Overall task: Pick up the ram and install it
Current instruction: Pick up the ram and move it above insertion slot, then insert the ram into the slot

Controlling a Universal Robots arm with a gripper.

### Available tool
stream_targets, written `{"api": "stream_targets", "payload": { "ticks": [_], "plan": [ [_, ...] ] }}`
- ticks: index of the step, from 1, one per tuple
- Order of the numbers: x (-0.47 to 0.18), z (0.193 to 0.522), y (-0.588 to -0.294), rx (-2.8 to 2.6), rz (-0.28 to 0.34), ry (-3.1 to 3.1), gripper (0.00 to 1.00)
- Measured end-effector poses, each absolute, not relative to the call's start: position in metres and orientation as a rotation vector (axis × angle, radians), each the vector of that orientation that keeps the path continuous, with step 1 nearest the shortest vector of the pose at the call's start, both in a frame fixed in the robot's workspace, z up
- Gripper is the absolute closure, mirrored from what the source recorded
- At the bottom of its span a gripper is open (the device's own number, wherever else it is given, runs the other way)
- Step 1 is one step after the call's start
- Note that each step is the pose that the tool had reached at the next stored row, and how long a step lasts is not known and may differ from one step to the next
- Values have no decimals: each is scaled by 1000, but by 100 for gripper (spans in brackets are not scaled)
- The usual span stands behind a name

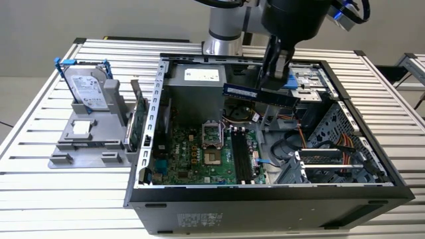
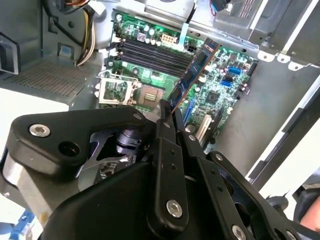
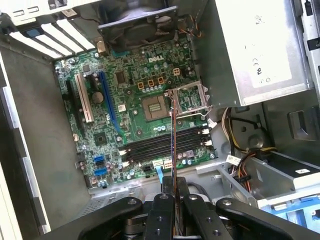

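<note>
Shows the ram point(image 1: 260, 94), a slim bluish stick, clamped between the fingers of the gripper point(image 1: 273, 85) and lifted in the air over the open computer case point(image 1: 151, 124). Gripped nearer the end on the exterior view's right, with most of its length reaching toward the exterior view's left. Long axis close to level, dipping slightly toward the exterior view's right.

Seen in the second wrist view jutting out past the fingertips point(image 2: 192, 75), and edge-on as a thin line in the first wrist view point(image 3: 173, 145). Hangs well apart from the memory slots point(image 3: 165, 145) below, with its long axis seemingly crossing the run of those slots rather than following it.

Inside the case: a green motherboard point(image 1: 199, 154) lying flat, four dark memory slots apparently unfilled, a grey power supply point(image 1: 199, 82) at the far wall, and a drive cage point(image 1: 359, 149) with orange cables on the exterior view's right.

Beside the case, on the slatted table point(image 1: 40, 189): a grey holder point(image 1: 86, 144) carrying a silver hard drive point(image 1: 89, 87) standing upright and a green expansion card point(image 1: 136, 124) on edge.
</note>
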State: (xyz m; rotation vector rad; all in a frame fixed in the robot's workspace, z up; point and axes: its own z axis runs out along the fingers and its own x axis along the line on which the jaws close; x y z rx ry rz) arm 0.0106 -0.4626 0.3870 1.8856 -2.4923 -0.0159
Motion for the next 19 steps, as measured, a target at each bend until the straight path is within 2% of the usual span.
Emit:
{"api": "stream_targets", "payload": {
  "ticks": [19],
  "plan": [
    [13,386,-461,1678,-18,-2637,100]
  ]
}}
